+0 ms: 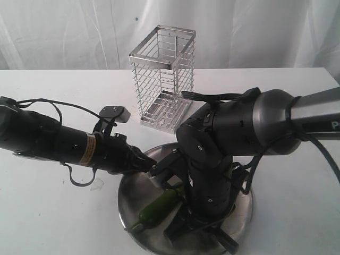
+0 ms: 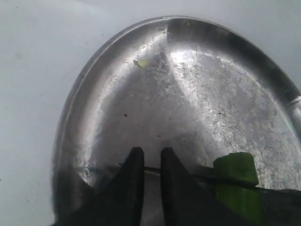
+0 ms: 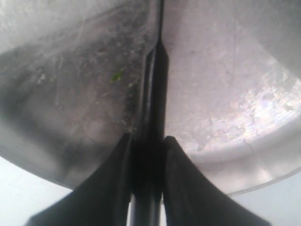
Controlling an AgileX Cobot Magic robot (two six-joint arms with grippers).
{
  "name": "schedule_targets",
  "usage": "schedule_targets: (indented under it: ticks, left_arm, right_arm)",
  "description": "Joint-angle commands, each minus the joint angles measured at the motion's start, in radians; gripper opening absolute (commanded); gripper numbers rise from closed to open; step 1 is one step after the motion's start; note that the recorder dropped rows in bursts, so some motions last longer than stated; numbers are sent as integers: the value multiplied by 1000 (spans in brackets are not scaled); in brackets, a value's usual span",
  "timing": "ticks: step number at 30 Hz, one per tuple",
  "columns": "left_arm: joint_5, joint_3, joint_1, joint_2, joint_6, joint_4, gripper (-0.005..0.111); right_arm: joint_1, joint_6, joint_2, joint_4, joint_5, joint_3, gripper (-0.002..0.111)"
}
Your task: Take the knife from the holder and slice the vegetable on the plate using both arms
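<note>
While right fingers [image 3: 110, 193] pinch one knife [image 3: 158, 94], left fingers [image 2: 126, 190] gape slightly beside one vegetable [image 2: 236, 181].

A white table [image 1: 53, 106] carried everything. Toward its back, about midway across, the wire holder [image 1: 162, 79] stood upright on its flat base. In front of it, at the near edge, the round steel plate [image 1: 133, 191] lay flat. A strip of bare tabletop showed between the two, so they did not touch.

The left wrist view showed the plate's [image 2: 188, 103] scratched, dull floor and curved rim, with the table [image 2: 37, 70] just outside the rim. The right wrist view showed more of the plate [image 3: 225, 70], again with pale tabletop [image 3: 14, 197] past its edge.
</note>
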Motion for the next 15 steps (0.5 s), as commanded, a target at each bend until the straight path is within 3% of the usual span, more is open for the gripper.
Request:
schedule_targets:
  ticks: [1, 7, 15]
  left_arm:
    - [5, -4, -33, 35, 26, -28, 20]
    - [106, -4, -86, 84, 52, -56, 20]
    - [107, -4, -86, 90, 52, -64, 20]
  right_arm:
    - [-1, -19, 3, 1, 5, -3, 0]
    - [-1, -19, 3, 1, 13, -3, 0]
    - [-1, -94, 3, 122, 44, -3, 0]
